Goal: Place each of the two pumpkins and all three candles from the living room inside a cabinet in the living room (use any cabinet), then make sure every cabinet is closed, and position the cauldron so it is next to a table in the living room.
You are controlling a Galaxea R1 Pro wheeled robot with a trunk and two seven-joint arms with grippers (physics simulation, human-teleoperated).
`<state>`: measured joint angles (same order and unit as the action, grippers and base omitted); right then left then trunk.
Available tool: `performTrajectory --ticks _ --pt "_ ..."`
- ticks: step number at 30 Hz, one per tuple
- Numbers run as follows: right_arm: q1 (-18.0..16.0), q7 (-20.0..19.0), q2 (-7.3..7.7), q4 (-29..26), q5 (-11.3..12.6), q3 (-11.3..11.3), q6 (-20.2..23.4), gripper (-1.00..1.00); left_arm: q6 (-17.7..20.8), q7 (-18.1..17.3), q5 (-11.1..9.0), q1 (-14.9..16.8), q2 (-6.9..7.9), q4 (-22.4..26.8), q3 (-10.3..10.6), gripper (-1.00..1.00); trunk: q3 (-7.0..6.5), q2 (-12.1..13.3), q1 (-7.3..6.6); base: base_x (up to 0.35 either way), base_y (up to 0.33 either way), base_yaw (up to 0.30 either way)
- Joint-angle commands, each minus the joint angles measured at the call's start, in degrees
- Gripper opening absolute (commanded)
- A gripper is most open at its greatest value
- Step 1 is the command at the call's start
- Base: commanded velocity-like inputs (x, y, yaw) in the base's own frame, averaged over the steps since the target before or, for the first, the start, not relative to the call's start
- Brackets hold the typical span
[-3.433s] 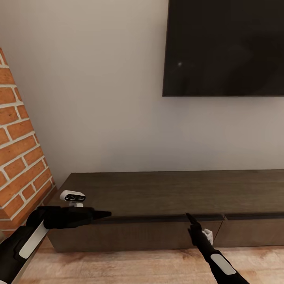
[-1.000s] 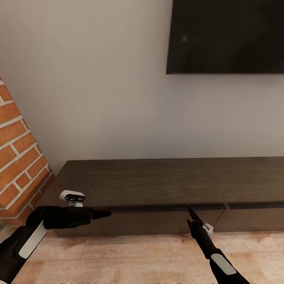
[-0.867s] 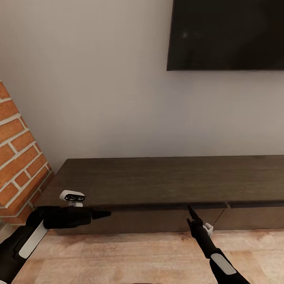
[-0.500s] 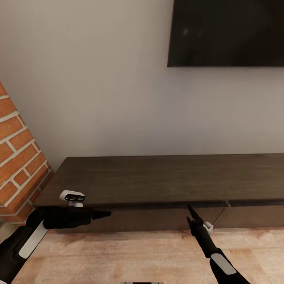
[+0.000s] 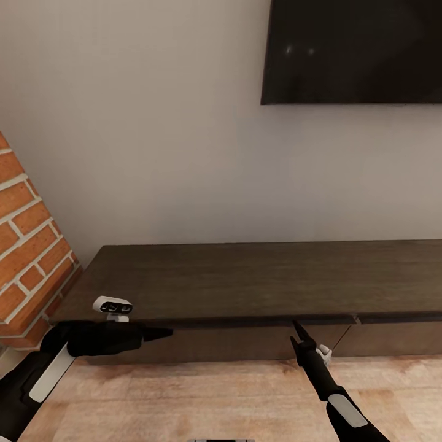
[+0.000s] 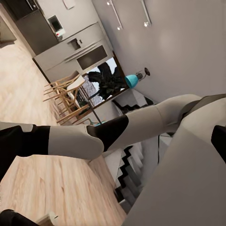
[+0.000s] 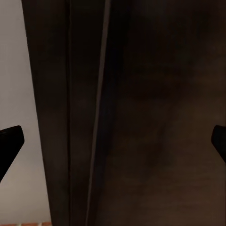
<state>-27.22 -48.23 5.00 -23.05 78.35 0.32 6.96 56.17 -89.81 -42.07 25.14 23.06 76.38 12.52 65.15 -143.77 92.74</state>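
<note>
Dark wooden cabinet (image 5: 258,279) sits higher in view than before (camera moved); right jaws spread, empty.

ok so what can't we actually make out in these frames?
- Cabinet inside: head view, hidden behind its dark fronts.
- Cabinet's far end: head view, cut off by the picture's edge.
- Left tool: head view, seen side-on as one dark point, so open or shut is unclear.
- Right tool contact with the cabinet front: head view too small; right wrist view has the tips wide apart at the picture's edges.
- Television: head view, cropped by the edges.
</note>
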Motion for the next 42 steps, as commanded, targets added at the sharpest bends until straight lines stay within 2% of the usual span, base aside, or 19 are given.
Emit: performTrajectory --ticks 1,20,38,39,42 --pt "0.0 -0.2 0.01 0.0 0.6 0.0 0.6 1.0 0.6 -0.2 -0.1 0.0 0.06 0.0 0.1 1.0 0.05 0.0 -0.01 0.028 0.0 0.0" --pt "0.0 -0.2 -0.07 0.1 0.6 0.0 0.5 1.0 0.6 -0.2 0.0 0.1 0.06 0.0 0.1 1.0 0.05 0.0 -0.01 0.062 0.0 0.0" --pt "0.0 -0.1 -0.07 0.1 0.6 0.0 0.4 1.0 0.6 -0.2 0.0 0.1 0.06 0.0 -0.7 1.0 0.05 0.0 -0.01 -0.062 0.0 0.0" --pt "0.0 -0.1 -0.07 0.1 0.6 0.0 0.4 -1.0 0.6 -0.2 0.0 0.1 0.06 0.0 -0.7 1.0 0.05 0.0 -0.01 -0.013 0.0 0.0" --pt "0.0 0.0 -0.07 0.1 0.6 0.0 0.4 -1.0 0.6 -0.2 0.0 0.0 0.06 0.0 -0.7 1.0 0.05 0.0 -0.01 -0.005 0.0 0.0"
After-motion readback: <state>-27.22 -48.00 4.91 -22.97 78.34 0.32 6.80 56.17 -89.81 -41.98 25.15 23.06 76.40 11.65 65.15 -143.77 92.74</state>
